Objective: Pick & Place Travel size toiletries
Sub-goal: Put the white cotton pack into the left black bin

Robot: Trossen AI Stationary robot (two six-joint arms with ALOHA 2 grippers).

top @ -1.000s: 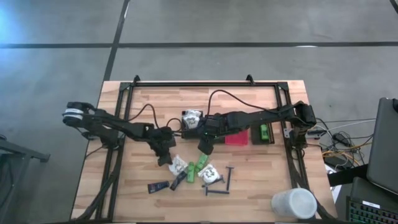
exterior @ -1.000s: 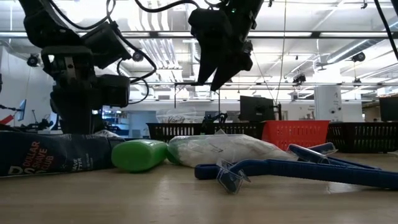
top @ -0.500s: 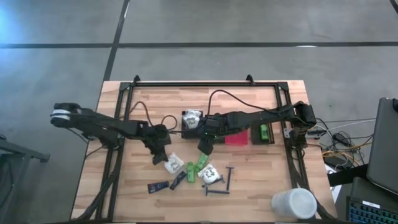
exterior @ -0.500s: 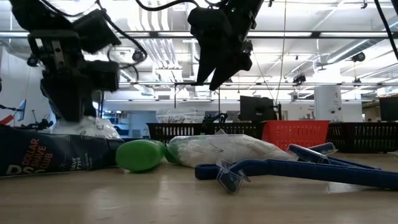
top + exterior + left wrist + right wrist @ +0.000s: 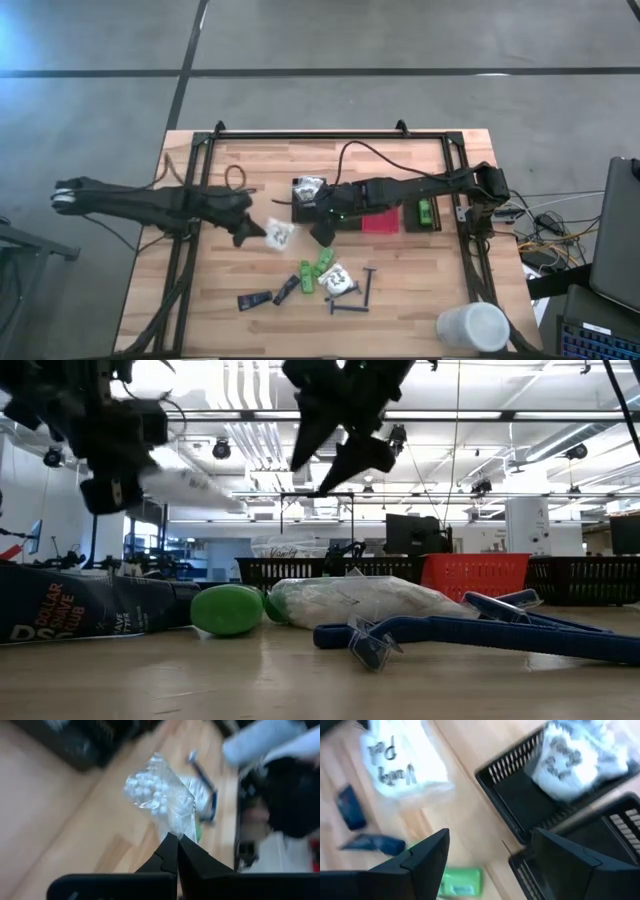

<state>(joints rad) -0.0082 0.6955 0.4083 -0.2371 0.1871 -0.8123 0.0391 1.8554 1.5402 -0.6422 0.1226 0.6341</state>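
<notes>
We have the left tool [image 5: 243, 231] closed on one edge of a white crinkly packet [image 5: 277, 234], its 2 fingers [image 5: 170, 851] pinched together in the left wrist view, with the packet hanging clear of the desk [image 5: 410, 270] toward its middle. The move ahead turns on the black mesh bin [image 5: 308, 194], which already holds 1 similar packet: it lies just beyond the held packet toward the desk's far edge, so we judge a short carry that way should be enough. The right tool [image 5: 322, 232] hovers close beside that bin with its fingers spread and nothing between them, between the held packet and the red bin [image 5: 379, 220], so we would watch for crowding. The other toiletries, green bottles [image 5: 322, 266], black tubes [image 5: 255, 299] and razors [image 5: 370, 285], lie together near the desk's near edge.
</notes>
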